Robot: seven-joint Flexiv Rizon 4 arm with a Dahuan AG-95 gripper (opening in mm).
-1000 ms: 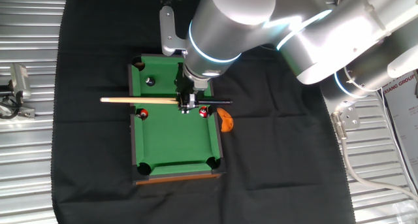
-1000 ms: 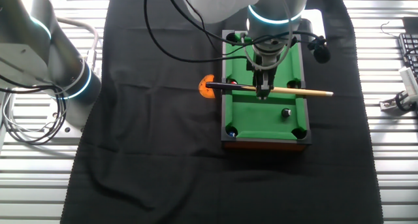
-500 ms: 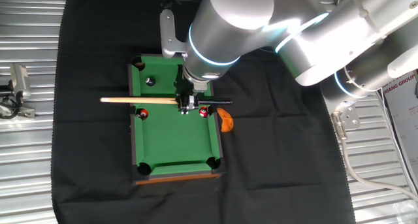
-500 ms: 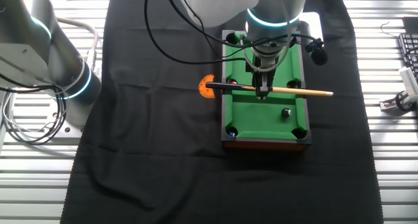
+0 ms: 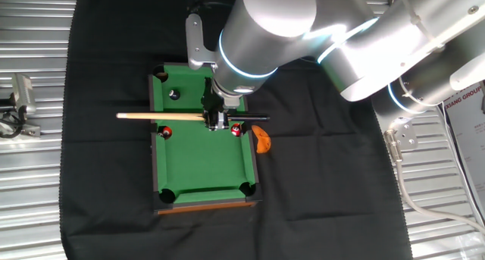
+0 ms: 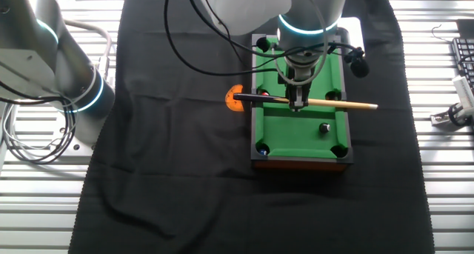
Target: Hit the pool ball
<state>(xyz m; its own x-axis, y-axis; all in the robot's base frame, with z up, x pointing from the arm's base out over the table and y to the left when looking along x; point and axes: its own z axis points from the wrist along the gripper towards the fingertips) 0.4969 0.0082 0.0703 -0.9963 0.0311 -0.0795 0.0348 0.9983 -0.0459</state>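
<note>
My pincer (image 5: 217,121) hangs over the middle of the little green pool table (image 5: 198,165) and is clamped on a wooden cue (image 5: 155,116), which lies level across the table's width with its pale end sticking out past one long rail and its dark end past the other. The pool ball (image 5: 173,95), black with a pale spot, sits on the felt on the side of the cue nearer the table's end where my arm comes in, close to a corner pocket and apart from the cue. On the other side of the cue, two red balls (image 5: 167,132) sit in the two side pockets, one just beside my fingers, the other near the opposite rail. An orange object (image 5: 261,138) lies on the black cloth (image 5: 106,176) just outside the table, under the cue's dark end. From the one fixed view my wide arm covers the table end behind my pincer. The other fixed view shows the pool ball (image 6: 324,127) clear on open felt between the cue (image 6: 341,104) and the near end rail, and a dark ball (image 6: 261,145) in a near corner pocket; there the red balls are mostly hidden by my pincer (image 6: 297,104) and the cue.
</note>
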